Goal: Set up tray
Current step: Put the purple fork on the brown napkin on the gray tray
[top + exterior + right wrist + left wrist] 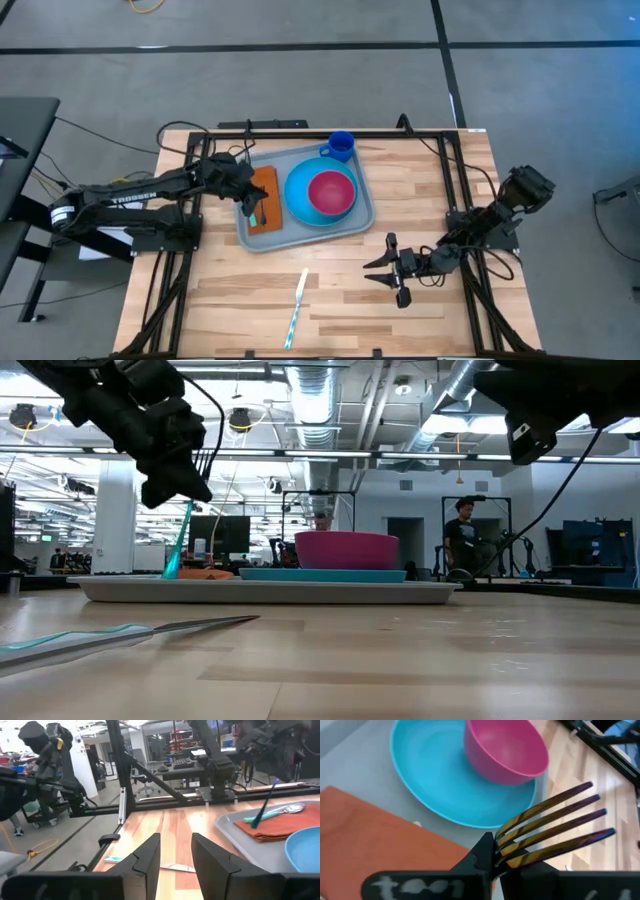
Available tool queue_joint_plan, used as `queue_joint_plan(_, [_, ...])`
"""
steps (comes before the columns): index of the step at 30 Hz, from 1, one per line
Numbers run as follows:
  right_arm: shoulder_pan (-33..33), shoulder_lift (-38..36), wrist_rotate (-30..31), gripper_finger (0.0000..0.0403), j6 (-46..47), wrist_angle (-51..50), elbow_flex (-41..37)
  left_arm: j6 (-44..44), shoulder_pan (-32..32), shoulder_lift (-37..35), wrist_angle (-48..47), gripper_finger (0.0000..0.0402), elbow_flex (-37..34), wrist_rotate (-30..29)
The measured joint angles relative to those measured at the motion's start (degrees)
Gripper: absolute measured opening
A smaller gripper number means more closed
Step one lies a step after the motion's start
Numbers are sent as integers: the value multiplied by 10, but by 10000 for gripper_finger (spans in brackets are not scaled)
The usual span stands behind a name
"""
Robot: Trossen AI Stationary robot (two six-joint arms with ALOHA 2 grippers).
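Two arms attend one wooden table (330,290). Tray (362,222), grey-blue, sits at upper centre of the high view, its long side running left to right. On it: rust-brown napkin (268,205) at its left end; blue plate (300,195) to the right of the napkin; pink bowl (331,193) on the plate. A teal-handled spoon (280,811) lies on the napkin, seen in the right wrist view. Blue cup (341,146) stands in the tray's upper right corner. Knife (297,307), teal-handled, lies on bare wood at lower centre, well apart from the tray. Left gripper (250,203) is over the napkin at the tray's left end, jaws clamped on a fork (555,827), teal handle pointing down, iridescent tines toward the plate. Right gripper (385,272) hangs over bare wood at lower right, below the tray's right corner, fingers (212,857) narrowly parted, holding nothing.
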State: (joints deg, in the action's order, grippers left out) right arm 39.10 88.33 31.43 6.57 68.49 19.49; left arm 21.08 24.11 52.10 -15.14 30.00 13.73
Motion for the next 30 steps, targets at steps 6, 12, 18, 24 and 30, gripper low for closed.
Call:
queue_joint_plan(6, [-4, 0, 0, 105, 0, -6, 0, 0, 31, 0, -26, 1, 0, -5])
queue_joint_plan(12, [-22, 0, 0, 104, 0, -10, 0, -3, 55, 4, -31, 0, 0, -12])
queue_joint_plan(18, [-40, 0, -1, 104, 0, -17, 0, -59, 58, 5, -34, 15, 0, -61])
queue_joint_plan(24, [-44, 0, -1, 104, -5, -20, 0, -85, 58, 5, -42, 71, 0, -106])
queue_joint_plan(30, [-49, 0, -4, 104, -11, -21, 0, -90, 58, 5, -53, 117, 0, -164])
